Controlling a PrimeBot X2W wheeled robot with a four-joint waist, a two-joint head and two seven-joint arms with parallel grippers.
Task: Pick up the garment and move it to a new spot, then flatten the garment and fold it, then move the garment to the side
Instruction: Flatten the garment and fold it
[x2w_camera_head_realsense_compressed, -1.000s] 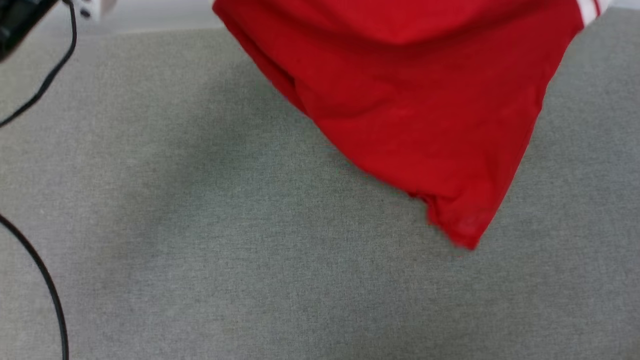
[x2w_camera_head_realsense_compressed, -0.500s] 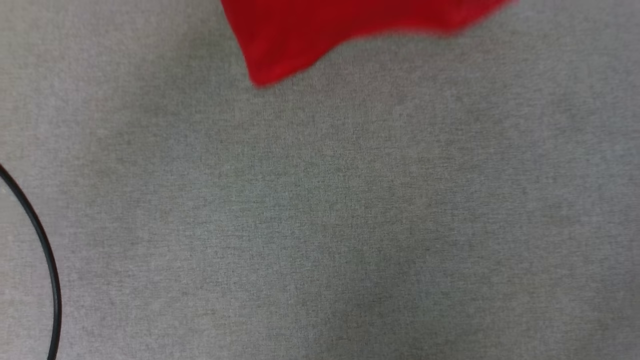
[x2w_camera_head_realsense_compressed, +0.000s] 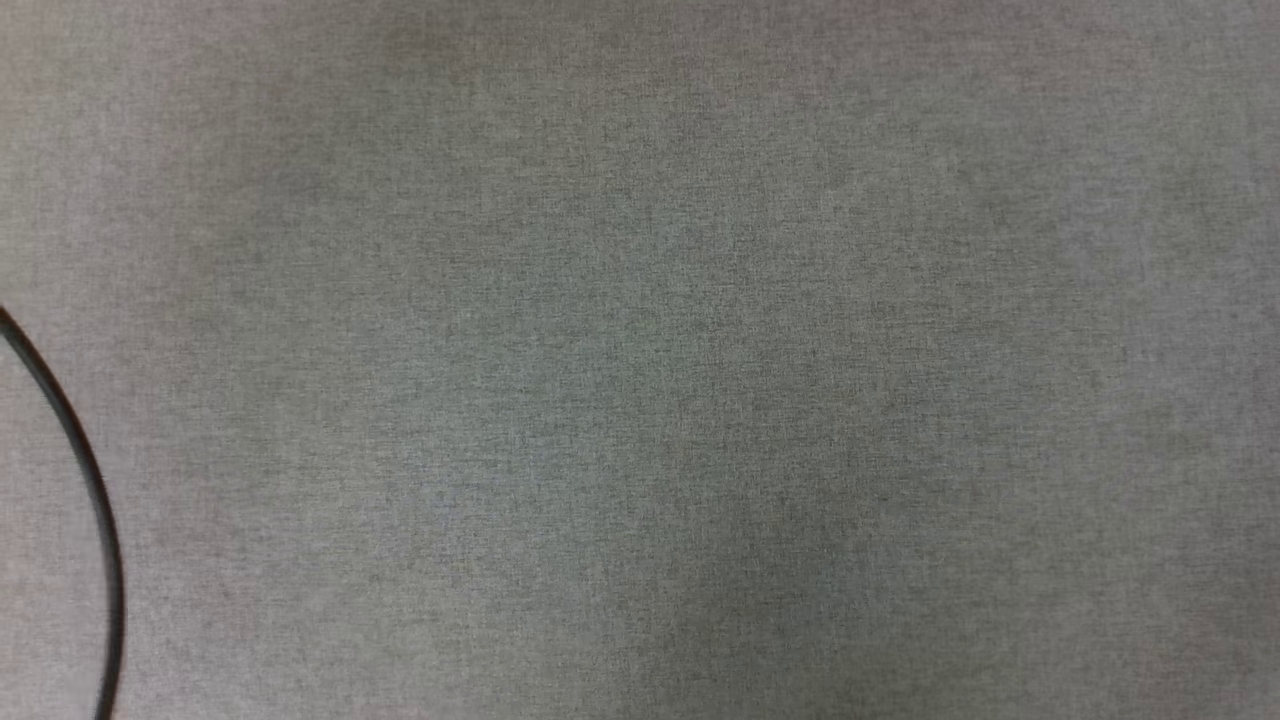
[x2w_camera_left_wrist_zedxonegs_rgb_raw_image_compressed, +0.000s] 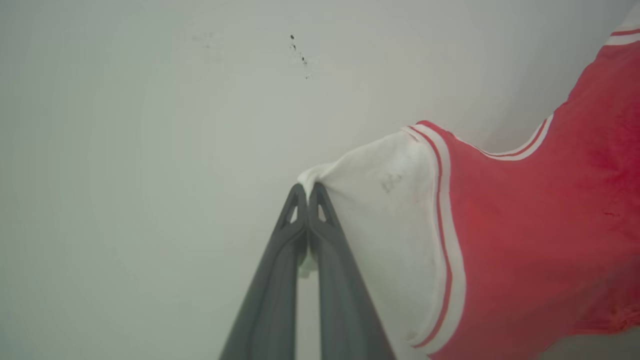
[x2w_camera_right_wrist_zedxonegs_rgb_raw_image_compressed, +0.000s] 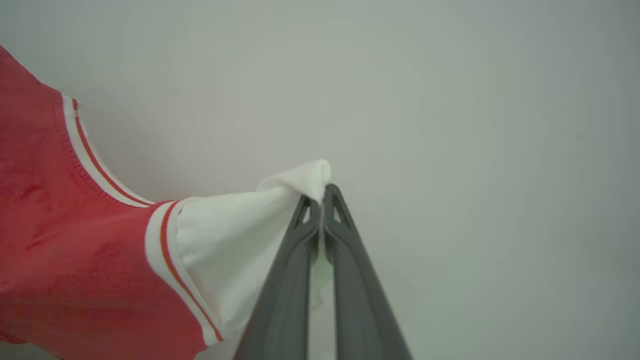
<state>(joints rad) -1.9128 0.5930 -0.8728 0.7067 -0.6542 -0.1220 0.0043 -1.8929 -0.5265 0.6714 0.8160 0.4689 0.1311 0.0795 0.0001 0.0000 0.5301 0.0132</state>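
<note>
Grey woven cloth covers the counter (x2w_camera_head_realsense_compressed: 640, 360) in the head view, with a black cable (x2w_camera_head_realsense_compressed: 95, 500) curving along its 9 o'clock edge.

In the left wrist view the left end effector (x2w_camera_left_wrist_zedxonegs_rgb_raw_image_compressed: 306, 192) has its two dark fingers (x2w_camera_left_wrist_zedxonegs_rgb_raw_image_compressed: 272, 280) pressed together, pinching the tip of a white sleeve (x2w_camera_left_wrist_zedxonegs_rgb_raw_image_compressed: 380, 225) of the garment (x2w_camera_left_wrist_zedxonegs_rgb_raw_image_compressed: 540, 240). From that pinch the cloth fans out towards 3 o'clock. White comes first, then thin red-and-white stripes (x2w_camera_left_wrist_zedxonegs_rgb_raw_image_compressed: 442, 225), then the red body, which reaches the view's edge. A faint grey mark (x2w_camera_left_wrist_zedxonegs_rgb_raw_image_compressed: 391, 182) sits on the sleeve. Small dark specks (x2w_camera_left_wrist_zedxonegs_rgb_raw_image_compressed: 299, 52) dot the pale surface (x2w_camera_left_wrist_zedxonegs_rgb_raw_image_compressed: 150, 150) behind, at 12 o'clock.

In the right wrist view the right end effector (x2w_camera_right_wrist_zedxonegs_rgb_raw_image_compressed: 322, 195) is likewise closed on the other white sleeve, and the red body runs away towards 9 o'clock. The garment's long axis lies sleeve to sleeve, with each end in a grip.
</note>
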